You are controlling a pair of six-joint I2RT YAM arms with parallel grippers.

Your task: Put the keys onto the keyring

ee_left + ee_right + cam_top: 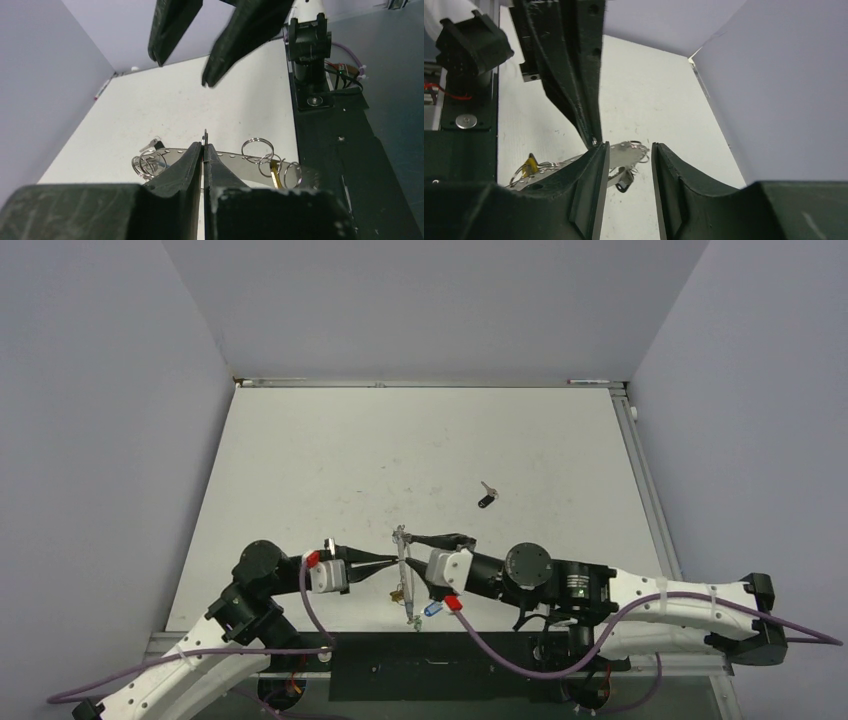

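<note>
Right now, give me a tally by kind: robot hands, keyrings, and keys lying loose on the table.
Hands: 2, left hand and right hand
Keyrings: 1, the keyring
Loose keys: 1, the black key
Total: 4

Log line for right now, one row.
left gripper: shut on keyring | right gripper: open, near keyring | black key: loose on table

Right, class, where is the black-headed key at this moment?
Top view: the black-headed key lies alone on the table, right of centre, beyond the right hand and clear of it.
</note>
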